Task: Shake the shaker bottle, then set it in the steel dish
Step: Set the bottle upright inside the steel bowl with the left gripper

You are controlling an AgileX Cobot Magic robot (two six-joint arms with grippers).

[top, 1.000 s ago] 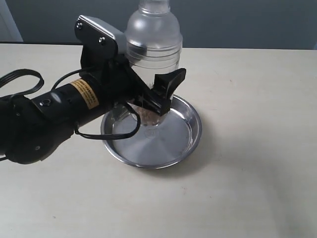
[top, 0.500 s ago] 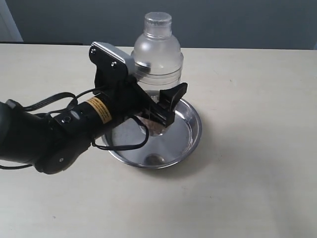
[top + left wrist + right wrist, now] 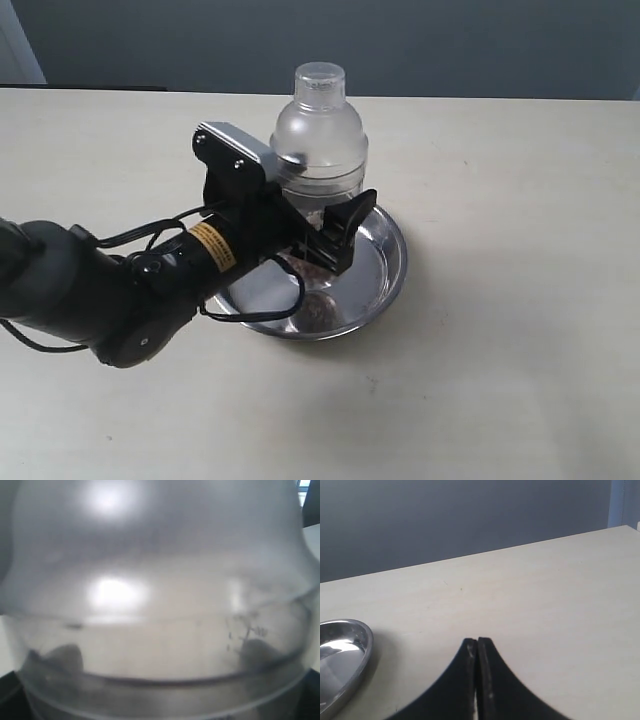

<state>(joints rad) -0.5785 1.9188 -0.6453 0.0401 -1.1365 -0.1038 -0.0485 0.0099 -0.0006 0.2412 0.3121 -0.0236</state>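
Over the last second my left gripper (image 3: 318, 222) has lowered the shaker bottle (image 3: 320, 140) from just above the steel dish (image 3: 388, 272) until its base sits down inside the rim. Whether the base touches the dish floor cannot be confirmed. The left gripper remains clenched on the bottle body, which fills the left wrist view. I judge placing the bottle to be the step in hand. My right gripper (image 3: 477, 652) is closed on nothing, over the desk (image 3: 500, 350) beside the dish. The yellow label (image 3: 212, 247) on the left arm carries print too small to read.
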